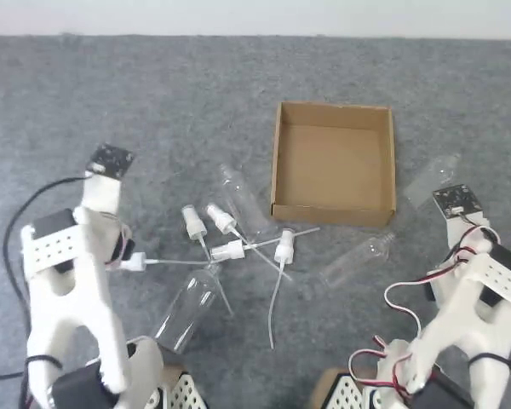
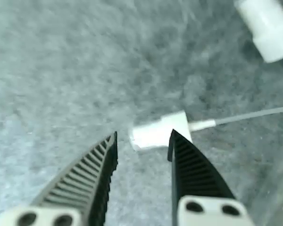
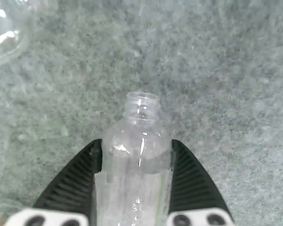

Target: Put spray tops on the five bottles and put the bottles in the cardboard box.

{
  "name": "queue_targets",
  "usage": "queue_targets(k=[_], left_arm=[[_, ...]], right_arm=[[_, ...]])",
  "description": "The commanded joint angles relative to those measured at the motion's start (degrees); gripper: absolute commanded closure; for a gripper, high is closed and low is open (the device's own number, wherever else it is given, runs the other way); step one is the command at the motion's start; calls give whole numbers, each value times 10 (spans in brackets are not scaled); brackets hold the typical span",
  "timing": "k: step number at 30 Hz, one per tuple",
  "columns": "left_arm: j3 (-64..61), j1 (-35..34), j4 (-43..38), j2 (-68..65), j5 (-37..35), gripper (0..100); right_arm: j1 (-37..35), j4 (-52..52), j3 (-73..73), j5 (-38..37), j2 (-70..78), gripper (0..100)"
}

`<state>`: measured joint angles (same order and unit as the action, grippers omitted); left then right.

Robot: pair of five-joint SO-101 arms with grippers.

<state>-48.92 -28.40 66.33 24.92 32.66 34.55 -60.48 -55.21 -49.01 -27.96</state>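
Bottles [image 1: 192, 302] lay on the carpet [image 1: 111, 85] near the cardboard box [image 1: 277, 162] in the high view, spray tops [image 1: 230, 250] among them. Left wrist view: the left gripper [image 2: 144, 136] stood released, one spray top [image 2: 158, 132] at its tips. Right wrist view: I saw the right gripper [image 3: 137, 143] grasping a bottle [image 3: 139, 155].

Base of the bottle [image 3: 137, 146] past right wrist view's edge

Left end effector [image 2: 143, 134] poised wide over a spray top [image 2: 158, 132]!

The two black ribbed fingers [image 2: 92, 179] stand well apart, and the white spray top lies on its side on the grey table [image 2: 61, 70] right at their tips, one fingertip overlapping its end. Its thin dip tube [image 2: 254, 114] runs straight out away from the fingers. A second spray top [image 2: 269, 28] lies farther off, blurred.
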Motion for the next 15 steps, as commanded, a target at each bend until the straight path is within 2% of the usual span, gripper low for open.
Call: queue_targets(k=[1, 10, 15], left_arm=[[58, -4, 45, 29, -19, 835], [58, -8, 58, 30, -34, 836], [48, -4, 120, 30, -33, 834]], right_arm=[[-6, 11, 4, -8, -27, 990], [-5, 11, 4, -6, -27, 991], [-3, 11, 4, -9, -26, 991]])
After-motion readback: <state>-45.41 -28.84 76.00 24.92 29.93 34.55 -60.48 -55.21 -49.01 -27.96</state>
